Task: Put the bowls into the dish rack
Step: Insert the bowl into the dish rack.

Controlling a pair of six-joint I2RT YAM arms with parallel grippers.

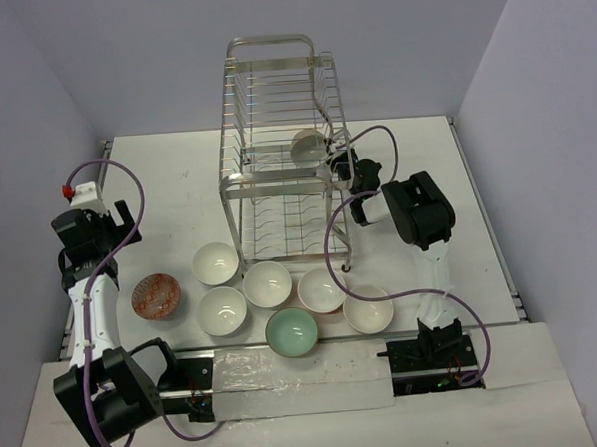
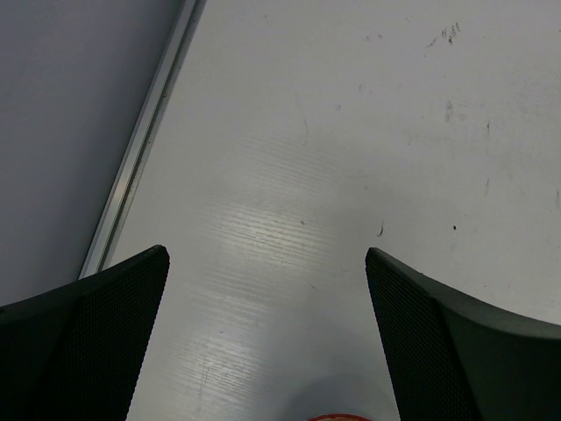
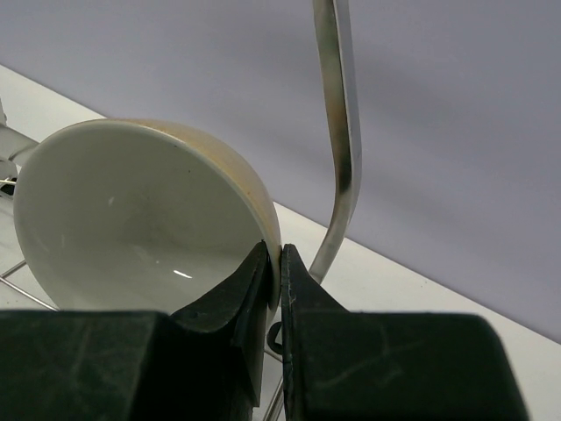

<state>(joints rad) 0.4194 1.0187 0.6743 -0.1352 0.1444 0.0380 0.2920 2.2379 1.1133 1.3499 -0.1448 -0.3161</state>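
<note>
- Hovering over the far left of the table, the left gripper has its two dark fingers spread wide apart. Nothing is between them, and only bare white tabletop shows beneath.
- Just right of that arm, an orange-red patterned bowl sits upright on the table. A sliver of its rim shows at the bottom edge of the left wrist view.
- Next comes a loose cluster of upright bowls in front of the rack:
  - a rear white bowl, near the rack's left foot
  - a front white bowl, closer to the arm bases
  - a middle white bowl
  - a pale mint green bowl, nearest the arm bases
  - a pink-rimmed white bowl
  - a rightmost white bowl
- Behind the cluster, at the middle of the table, stands the dish rack. It is tall silver wire with two tiers and a loop handle on top.
- Inside the rack's right side, a cream-white bowl stands on edge among the wires. Which tier it rests on is hard to tell.
- The right gripper is pinched on that bowl's rim, with one finger inside the hollow and one outside. A curved silver rack bar rises just behind the fingers.
</note>
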